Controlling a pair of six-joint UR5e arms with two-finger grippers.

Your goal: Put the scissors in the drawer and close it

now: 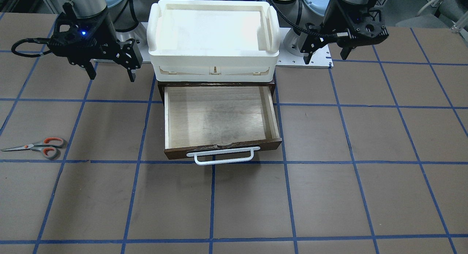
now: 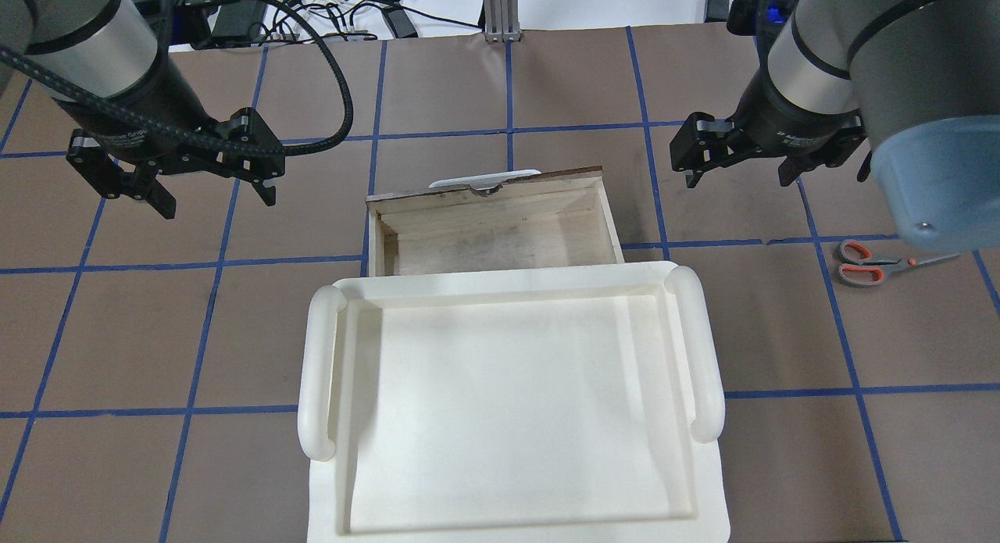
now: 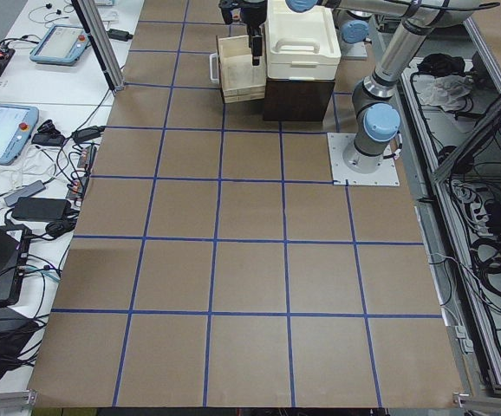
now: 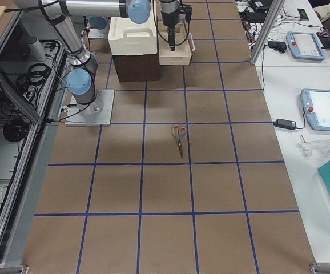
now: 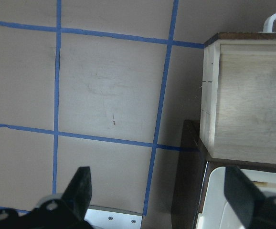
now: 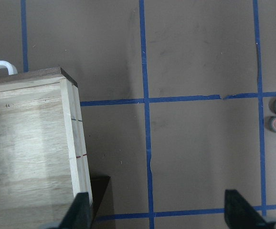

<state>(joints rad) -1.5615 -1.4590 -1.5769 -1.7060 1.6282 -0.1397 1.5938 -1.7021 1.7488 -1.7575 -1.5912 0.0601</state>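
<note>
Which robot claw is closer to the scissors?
The right gripper: the scissors lie on its side of the open drawer. The left gripper hangs on the drawer's other side, much farther away.

It was a robotics lab: a tape-gridded tabletop (image 3: 250,277), teach pendants (image 4: 324,109) on side benches (image 4: 279,80), and loose cables (image 3: 491,251) alongside

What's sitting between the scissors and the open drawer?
Nothing: only bare table crossed by blue tape lines lies between the scissors and the drawer, clearest in the front-facing view.
</note>
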